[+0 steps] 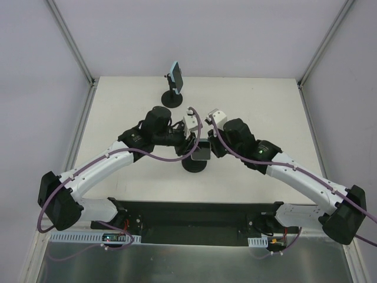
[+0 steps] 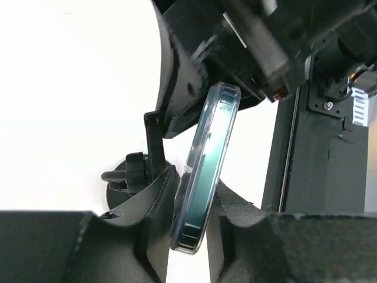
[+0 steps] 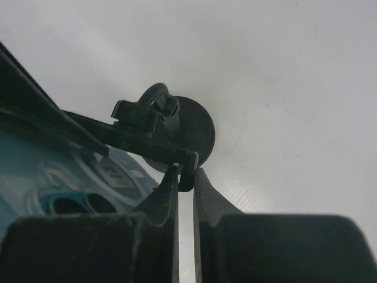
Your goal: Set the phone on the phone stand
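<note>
Left wrist view showed the flat phone in its clear, blue-green case point(image 2: 206, 171) standing edge-on right between the two fingers of the left gripper point(image 2: 194, 184). Its long side ran straight out from the fingertips and away, leaning a little, and its near end sat deep between the jaws. Both fingers lay so close to the phone's two flat faces that I could not tell if they pinched it or were loose around it. Just past one finger, on the phone's back side, was the black plastic phone stand point(image 2: 136, 171) with its thin post and knob. In the right wrist view the right gripper point(image 3: 185, 174) had its jaws clenched on a small black lip of the stand's holder. The stand's round foot sat straight ahead of the fingertips. The phone's back, with its camera holes, was close beside those jaws and seemed to lie against the holder. From above, both grippers met at that one stand. It looked like the phone was about in place. So the next move was probably for the left jaws to close on the phone, and only later to open and pull back along the phone's long side, not sideways, or it might tip. Another blue-green phone point(image 1: 175, 75) on another black stand point(image 1: 172, 98) stood far beyond both grippers.
</note>
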